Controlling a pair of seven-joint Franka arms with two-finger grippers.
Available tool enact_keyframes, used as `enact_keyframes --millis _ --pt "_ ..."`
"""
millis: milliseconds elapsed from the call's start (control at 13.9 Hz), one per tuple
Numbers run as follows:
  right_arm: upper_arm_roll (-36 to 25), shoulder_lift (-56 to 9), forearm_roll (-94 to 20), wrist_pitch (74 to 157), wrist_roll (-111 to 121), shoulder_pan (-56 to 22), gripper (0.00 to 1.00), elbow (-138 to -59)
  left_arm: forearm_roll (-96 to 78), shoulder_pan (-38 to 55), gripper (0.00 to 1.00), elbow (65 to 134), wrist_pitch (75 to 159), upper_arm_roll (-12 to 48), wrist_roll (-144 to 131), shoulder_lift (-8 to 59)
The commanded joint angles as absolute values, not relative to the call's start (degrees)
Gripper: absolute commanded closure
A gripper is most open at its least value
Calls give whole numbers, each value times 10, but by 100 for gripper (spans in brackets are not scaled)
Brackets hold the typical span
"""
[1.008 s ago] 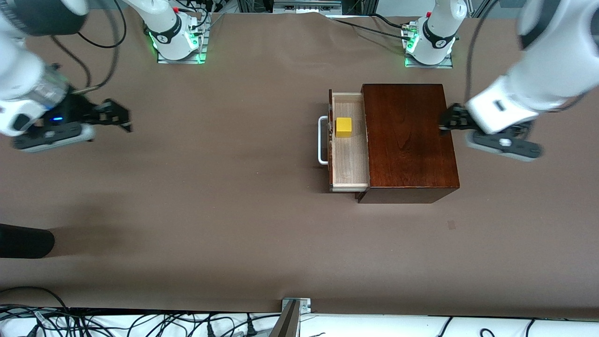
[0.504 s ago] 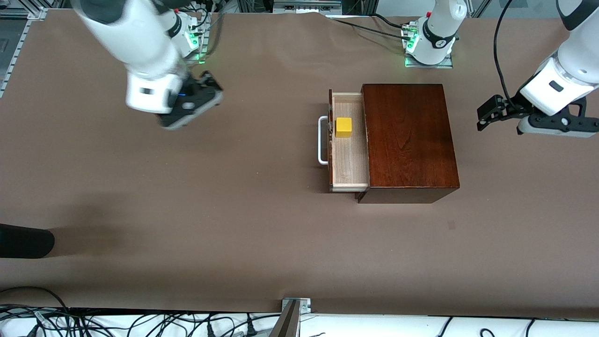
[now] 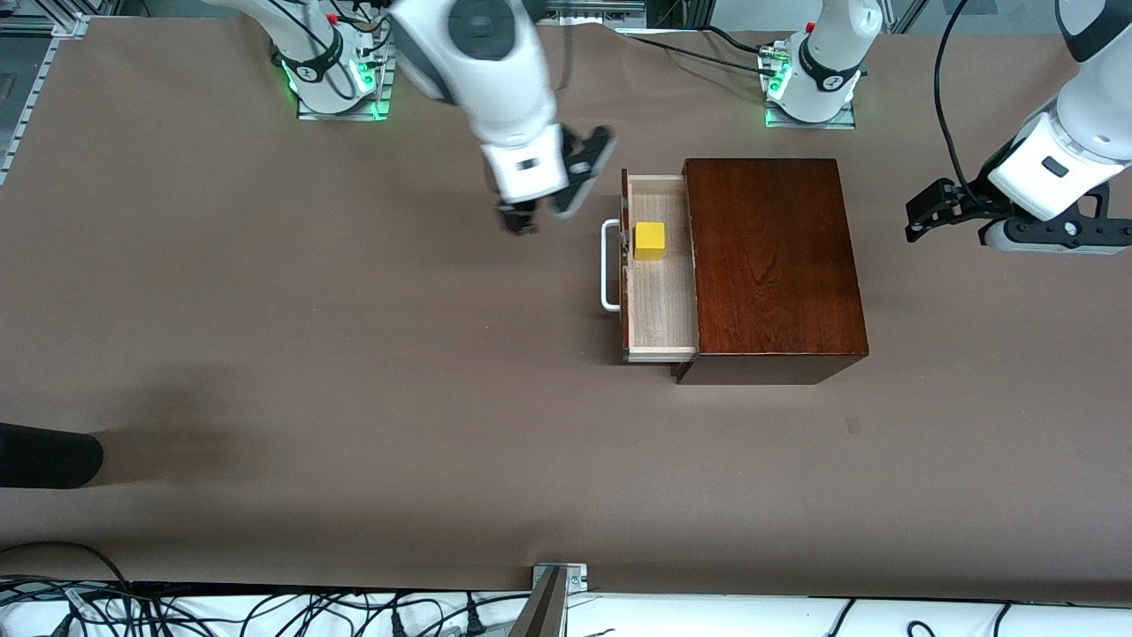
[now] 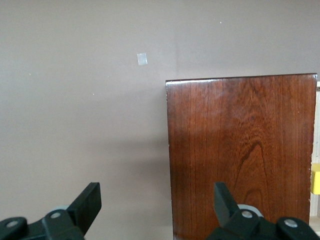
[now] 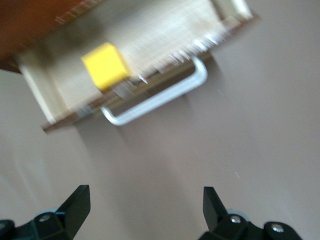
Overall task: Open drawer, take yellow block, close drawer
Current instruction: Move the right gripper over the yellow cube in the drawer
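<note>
The drawer [image 3: 659, 292] stands open with the yellow block [image 3: 649, 240] inside, untaken; beside the drawer's handle, the right gripper [image 3: 520, 217] hangs spread and empty, while the left gripper [image 3: 920, 217] waits spread and empty beside the box.

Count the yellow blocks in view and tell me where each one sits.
1. The yellow block sits in the open drawer, against its front wall by the white handle. The part of the drawer inside the wooden box is hidden.
</note>
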State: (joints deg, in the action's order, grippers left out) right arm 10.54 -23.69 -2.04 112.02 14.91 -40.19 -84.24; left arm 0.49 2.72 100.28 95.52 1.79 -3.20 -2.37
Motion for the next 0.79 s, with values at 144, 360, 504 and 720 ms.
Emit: enact_keyframes --millis 144,360,504,720 --pt "102 -352 58 1156 165 -483 0 -741 11 28 0 988 939 22 -37 -27" --pt "99 -387 101 1163 170 -515 0 -706 12 28 0 986 928 22 -33 -27" --pt "99 -416 118 1164 181 -530 0 -669 10 27 0 985 918 21 -33 -26" --pt "98 -445 137 1165 194 -533 0 -640 6 28 0 984 915 21 -33 -25"
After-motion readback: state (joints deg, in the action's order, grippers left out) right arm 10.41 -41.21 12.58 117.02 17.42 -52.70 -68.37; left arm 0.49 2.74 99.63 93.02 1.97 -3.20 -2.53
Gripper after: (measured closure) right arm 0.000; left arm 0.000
